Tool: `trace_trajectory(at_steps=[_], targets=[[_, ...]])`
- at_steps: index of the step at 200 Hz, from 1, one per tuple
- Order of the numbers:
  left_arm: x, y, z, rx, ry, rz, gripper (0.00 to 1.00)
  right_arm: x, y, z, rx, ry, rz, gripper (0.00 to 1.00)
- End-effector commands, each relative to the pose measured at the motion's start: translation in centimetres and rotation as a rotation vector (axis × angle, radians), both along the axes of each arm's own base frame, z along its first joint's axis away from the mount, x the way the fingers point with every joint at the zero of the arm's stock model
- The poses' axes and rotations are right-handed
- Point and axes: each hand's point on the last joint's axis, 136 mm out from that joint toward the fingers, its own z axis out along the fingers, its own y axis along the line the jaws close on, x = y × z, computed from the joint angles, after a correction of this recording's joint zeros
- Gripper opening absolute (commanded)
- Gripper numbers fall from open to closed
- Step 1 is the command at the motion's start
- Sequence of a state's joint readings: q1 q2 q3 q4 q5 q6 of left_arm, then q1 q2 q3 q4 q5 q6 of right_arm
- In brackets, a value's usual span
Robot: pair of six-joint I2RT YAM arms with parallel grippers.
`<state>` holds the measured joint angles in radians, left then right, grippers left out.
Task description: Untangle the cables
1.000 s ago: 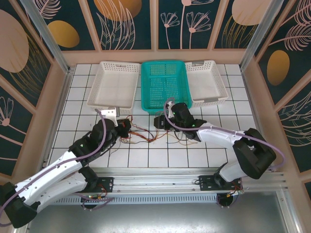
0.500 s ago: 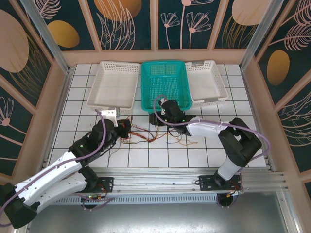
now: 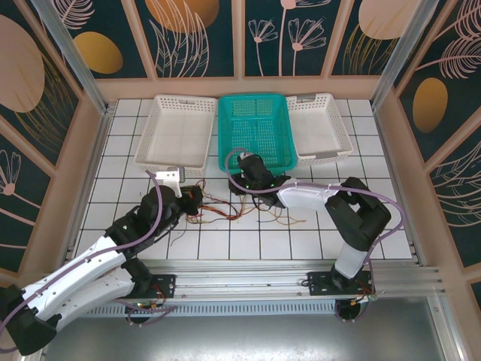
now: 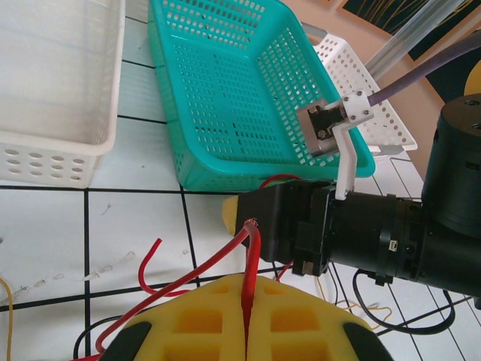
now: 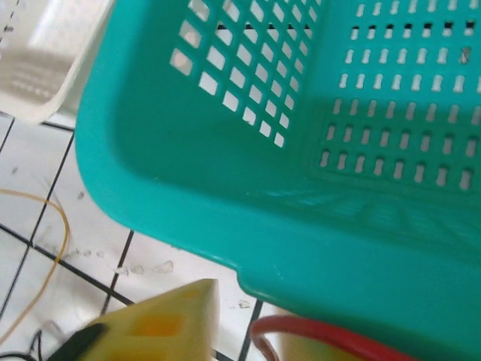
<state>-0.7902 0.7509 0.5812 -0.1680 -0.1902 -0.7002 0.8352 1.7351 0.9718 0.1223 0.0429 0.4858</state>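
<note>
One red cable [image 4: 251, 256] sits pinched between the left jaws.

White tiled tabletop [image 3: 120, 143] enclosed by dark floral wall panels [image 3: 195, 30].

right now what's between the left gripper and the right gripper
Loose strands of the cables, mostly red, crossing white tiles between the left gripper and right gripper, seen in the top view.

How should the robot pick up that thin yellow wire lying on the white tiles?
Probably pinch the yellow wire at its curved bend, coming straight down and closing across it. It lies flat and alone on the tiles there, and the teal basket crowds one side.
</note>
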Motion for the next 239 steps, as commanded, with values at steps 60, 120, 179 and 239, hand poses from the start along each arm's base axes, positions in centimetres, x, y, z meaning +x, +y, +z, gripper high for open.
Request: trace_trajectory(at_steps=[60, 120, 179, 239], targets=[[-0.6, 2.6, -0.3, 0.053, -0.004, 0.071, 0.0, 0.3, -8.0, 7.2, 0.045, -0.161, -0.213, 0.0], [-0.8, 6.4, -1.3, 0.15, 0.053, 0.232, 0.0, -1.0, -18.8, 13.3, 0.175, -0.233, -0.401, 0.0], [-0.6, 9.0, -1.3, 0.21, 0.064, 0.368, 0.0, -2.4, -25.4, 16.1, 0.21, -0.268, -0.544, 0.0], [-0.6, 9.6, -1.5, 0.214, 0.064, 0.403, 0.0, -2.8, -29.3, 16.1, 0.253, -0.248, -0.626, 0.0]])
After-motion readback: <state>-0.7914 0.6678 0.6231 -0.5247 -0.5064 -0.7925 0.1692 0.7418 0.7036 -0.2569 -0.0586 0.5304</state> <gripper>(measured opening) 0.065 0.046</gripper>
